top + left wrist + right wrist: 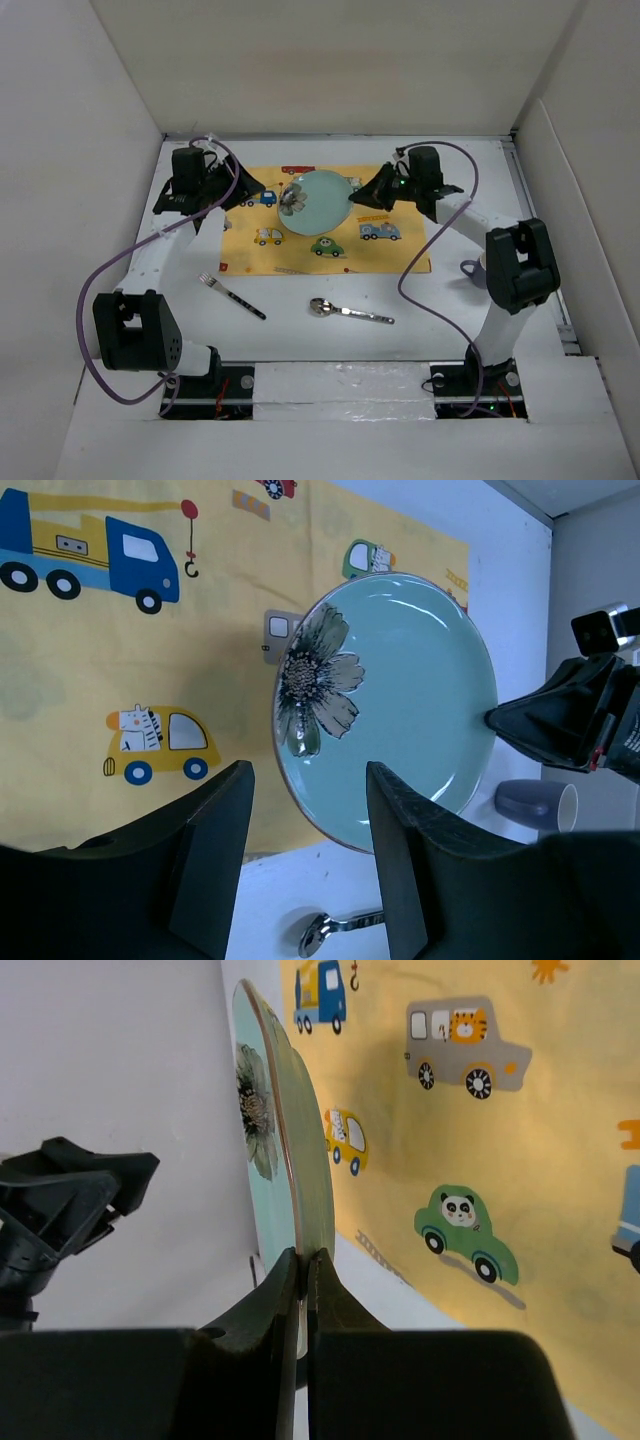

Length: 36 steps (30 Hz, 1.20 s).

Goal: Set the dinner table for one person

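Showing one plate (318, 202), fork (231, 296), spoon (350, 311), mug (530, 803).

White panels (330, 60) boxing the table (280, 335) suggest a lab

The right arm (515, 265) hides most of the grey mug (468, 268); the left end effector (307, 780) covers the handle of the spoon (320, 935).

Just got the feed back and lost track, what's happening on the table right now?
The right pincer is clamped on the rim of the teal flower plate, over the yellow placemat; whether the plate rests on it is unclear. The left pincer is open at the plate's opposite edge, holding nothing. The fork and spoon lie on the white table off the mat; a mug sits at the right.
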{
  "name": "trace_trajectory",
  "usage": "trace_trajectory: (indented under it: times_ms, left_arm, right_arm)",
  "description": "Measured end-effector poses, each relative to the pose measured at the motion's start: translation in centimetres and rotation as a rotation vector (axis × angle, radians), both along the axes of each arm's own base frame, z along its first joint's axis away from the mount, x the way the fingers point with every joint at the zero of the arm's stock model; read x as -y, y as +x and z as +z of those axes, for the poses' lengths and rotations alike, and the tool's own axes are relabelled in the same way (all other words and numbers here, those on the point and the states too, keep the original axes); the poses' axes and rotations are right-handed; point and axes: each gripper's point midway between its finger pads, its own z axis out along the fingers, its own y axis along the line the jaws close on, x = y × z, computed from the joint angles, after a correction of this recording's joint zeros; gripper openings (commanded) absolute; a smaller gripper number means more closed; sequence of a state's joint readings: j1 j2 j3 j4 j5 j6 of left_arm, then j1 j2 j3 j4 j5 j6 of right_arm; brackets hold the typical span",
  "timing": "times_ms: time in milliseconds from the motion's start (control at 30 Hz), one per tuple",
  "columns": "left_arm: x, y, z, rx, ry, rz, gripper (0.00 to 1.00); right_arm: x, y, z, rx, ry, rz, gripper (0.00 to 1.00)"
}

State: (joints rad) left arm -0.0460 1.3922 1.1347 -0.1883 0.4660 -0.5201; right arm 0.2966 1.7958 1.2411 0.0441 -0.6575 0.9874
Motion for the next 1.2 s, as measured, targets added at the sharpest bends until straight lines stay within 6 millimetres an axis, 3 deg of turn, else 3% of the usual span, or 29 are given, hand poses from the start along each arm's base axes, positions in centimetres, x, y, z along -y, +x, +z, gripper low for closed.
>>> trace_trajectory:
  times_ms: [100, 333, 533, 600, 633, 733, 833, 900, 967, 1000, 1033, 1100, 1200]
  left_arm:
    - [-0.1, -0.1, -0.2, -0.006, 0.005, 0.002, 0.46]
    - [-0.2, -0.2, -0.4, -0.012, 0.018, 0.003, 0.46]
    - [-0.3, -0.3, -0.2, -0.006, 0.023, 0.005, 0.46]
    - [-0.4, -0.3, -0.1, -0.003, 0.025, 0.006, 0.46]
    - [-0.4, -0.3, -0.1, -0.001, 0.026, 0.007, 0.46]
    - [-0.4, -0.4, -0.1, -0.001, 0.027, 0.009, 0.46]
    - [-0.4, -0.5, -0.4, -0.009, 0.027, 0.009, 0.45]
    - [-0.4, -0.6, -0.6, -0.014, 0.028, 0.008, 0.45]
    - [-0.4, -0.6, -0.6, -0.014, 0.028, 0.008, 0.4]
    - [-0.4, -0.6, -0.6, -0.014, 0.028, 0.007, 0.36]
    - [-0.4, -0.6, -0.6, -0.015, 0.028, 0.007, 0.25]
    - [-0.4, -0.6, -0.6, -0.014, 0.028, 0.005, 0.03]
    - [-0.4, -0.9, -1.1, -0.016, 0.032, -0.001, 0.0]
  right_arm:
    - [-1.0, 0.1, -1.2, -0.002, 0.001, 0.021, 0.0]
    - [-0.8, 1.5, -5.2, -0.033, -0.042, -0.019, 0.0]
    - [-0.2, 0.3, -9.8, -0.106, -0.117, -0.028, 0.02]
    - [0.0, -0.1, -10.8, -0.125, -0.138, -0.032, 0.16]
    - [0.1, -0.2, -11.1, -0.131, -0.146, -0.033, 0.3]
    - [0.4, -0.5, -11.8, -0.141, -0.176, -0.034, 0.5]
    - [1.0, -0.9, -12.6, -0.16, -0.223, -0.037, 0.61]
    - [1.5, -1.1, -12.9, -0.174, -0.269, -0.04, 0.62]
    - [2.2, -1.2, -12.4, -0.172, -0.323, -0.04, 0.5]
    - [2.6, -1.2, -11.8, -0.159, -0.352, -0.045, 0.29]
    - [3.2, -1.0, -10.6, -0.137, -0.375, -0.055, 0.0]
    - [4.7, -0.7, -7.2, -0.067, -0.42, -0.105, 0.0]
    - [10.0, -0.6, -0.2, 0.062, -0.488, -0.291, 0.0]
